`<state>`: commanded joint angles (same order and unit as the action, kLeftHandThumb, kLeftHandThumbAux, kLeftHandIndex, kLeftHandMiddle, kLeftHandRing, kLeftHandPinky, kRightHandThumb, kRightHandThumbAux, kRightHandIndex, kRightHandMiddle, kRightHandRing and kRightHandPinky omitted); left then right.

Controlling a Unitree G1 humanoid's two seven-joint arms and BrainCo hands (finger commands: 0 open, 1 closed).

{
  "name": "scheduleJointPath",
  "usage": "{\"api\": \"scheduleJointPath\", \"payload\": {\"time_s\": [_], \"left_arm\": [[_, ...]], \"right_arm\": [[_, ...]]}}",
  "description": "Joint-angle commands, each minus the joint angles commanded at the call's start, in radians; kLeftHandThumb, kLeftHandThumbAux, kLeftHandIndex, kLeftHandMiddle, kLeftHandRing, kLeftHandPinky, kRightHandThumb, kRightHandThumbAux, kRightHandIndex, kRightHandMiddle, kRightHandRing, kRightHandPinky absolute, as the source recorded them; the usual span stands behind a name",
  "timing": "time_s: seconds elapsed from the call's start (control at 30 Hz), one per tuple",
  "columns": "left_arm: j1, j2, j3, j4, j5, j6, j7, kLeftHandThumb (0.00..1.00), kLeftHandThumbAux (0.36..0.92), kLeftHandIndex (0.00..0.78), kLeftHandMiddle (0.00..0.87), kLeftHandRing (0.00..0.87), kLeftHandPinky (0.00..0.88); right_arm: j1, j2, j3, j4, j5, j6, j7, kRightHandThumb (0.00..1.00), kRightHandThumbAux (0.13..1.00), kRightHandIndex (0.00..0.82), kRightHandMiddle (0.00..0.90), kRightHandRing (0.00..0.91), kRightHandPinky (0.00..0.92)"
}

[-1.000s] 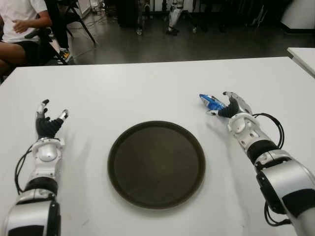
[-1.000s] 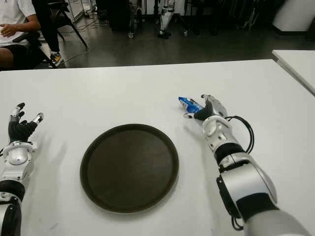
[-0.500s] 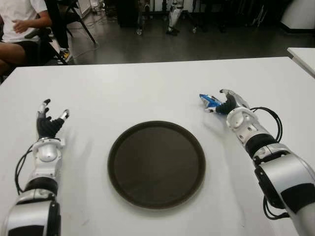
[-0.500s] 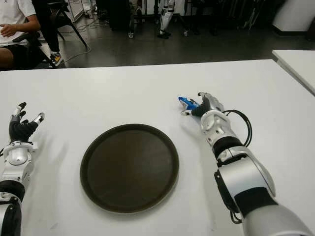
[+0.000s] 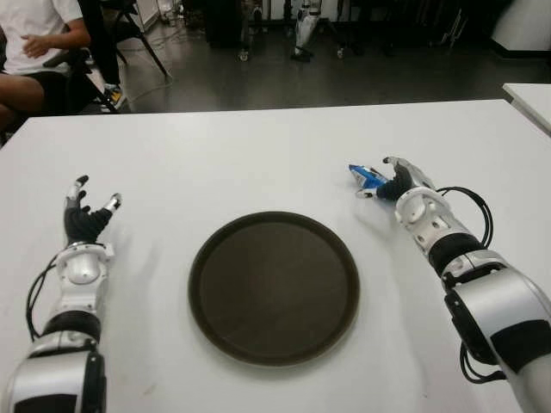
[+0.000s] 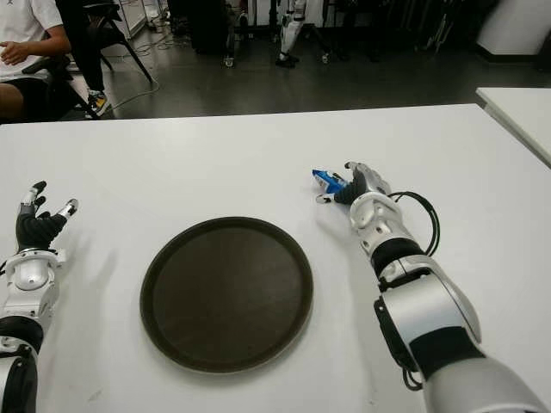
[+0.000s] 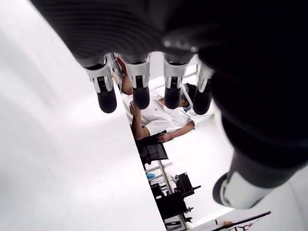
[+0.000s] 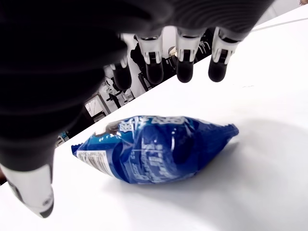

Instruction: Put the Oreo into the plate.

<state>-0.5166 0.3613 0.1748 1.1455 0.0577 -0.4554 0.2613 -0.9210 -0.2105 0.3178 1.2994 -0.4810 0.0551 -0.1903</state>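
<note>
A blue Oreo packet (image 5: 368, 177) lies flat on the white table (image 5: 258, 163), to the right of and beyond the round dark plate (image 5: 274, 286). My right hand (image 5: 389, 181) hovers over the packet with its fingers spread above it. In the right wrist view the Oreo packet (image 8: 156, 149) lies under the fingertips (image 8: 185, 70) with a gap between, and the thumb (image 8: 30, 195) stands off to one side. Nothing is in the plate. My left hand (image 5: 86, 211) shows at the table's left, fingers spread and holding nothing.
A person in a white shirt (image 5: 34, 43) sits beyond the table's far left corner. A second white table (image 5: 529, 96) shows at the right edge. Dark floor with chair and stand legs lies past the far edge.
My right hand has reached forward and slightly left, coming over the Oreo packet. The packet, the plate and my left hand have stayed in place.
</note>
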Motion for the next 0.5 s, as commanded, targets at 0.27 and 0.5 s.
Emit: {"api": "scheduleJointPath", "payload": {"time_s": [0.27, 0.5], "left_arm": [[0.000, -0.002, 0.000, -0.003, 0.002, -0.002, 0.007, 0.000, 0.712, 0.000, 0.000, 0.000, 0.000], [0.000, -0.004, 0.000, -0.003, 0.003, -0.010, 0.006, 0.000, 0.715, 0.000, 0.000, 0.000, 0.000]], "right_arm": [[-0.006, 0.002, 0.002, 0.002, -0.002, 0.003, 0.007, 0.000, 0.676, 0.000, 0.000, 0.000, 0.000], [-0.012, 0.000, 0.006, -0.002, -0.008, 0.010, 0.013, 0.000, 0.673, 0.000, 0.000, 0.000, 0.000]]}}
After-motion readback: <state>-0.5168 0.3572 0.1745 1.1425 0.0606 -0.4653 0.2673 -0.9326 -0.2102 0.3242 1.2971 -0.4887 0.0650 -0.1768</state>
